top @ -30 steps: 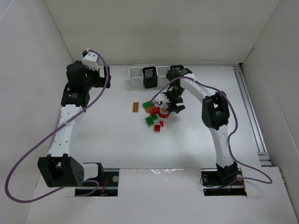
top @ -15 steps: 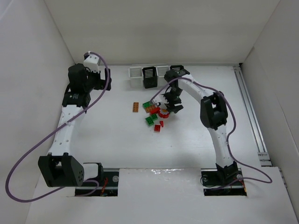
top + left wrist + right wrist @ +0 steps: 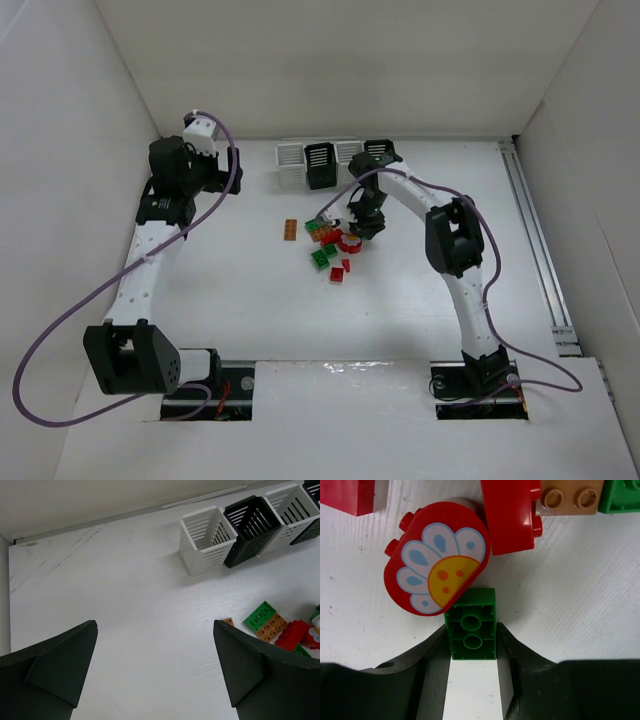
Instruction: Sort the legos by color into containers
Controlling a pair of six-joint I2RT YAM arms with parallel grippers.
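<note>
Green brick (image 3: 470, 617) is lying on the table (image 3: 250, 290) at the right edge of the pile (image 3: 328, 252), touching a red flower-printed piece (image 3: 437, 557), and the right gripper (image 3: 471, 636) is clamping it by its sides. Left gripper (image 3: 155, 630) is hovering at the far left, jaws spread wide, while the four bins (image 3: 320, 165) are standing in a row at the far edge.

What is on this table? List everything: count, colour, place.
White slatted plastic bins: two, far side.
Black slatted plastic bins: two, alternating with the white.
Orange studded plate: one, alone left of the pile.
Red rounded brick with daisy print: one, in the pile.
Small green two-stud brick: one, touching the daisy brick.
Other bricks: several, red, green, orange, piled before the bins.
Left gripper: black, open, left of the bins.
Right gripper: black, shut on the green two-stud brick.
</note>
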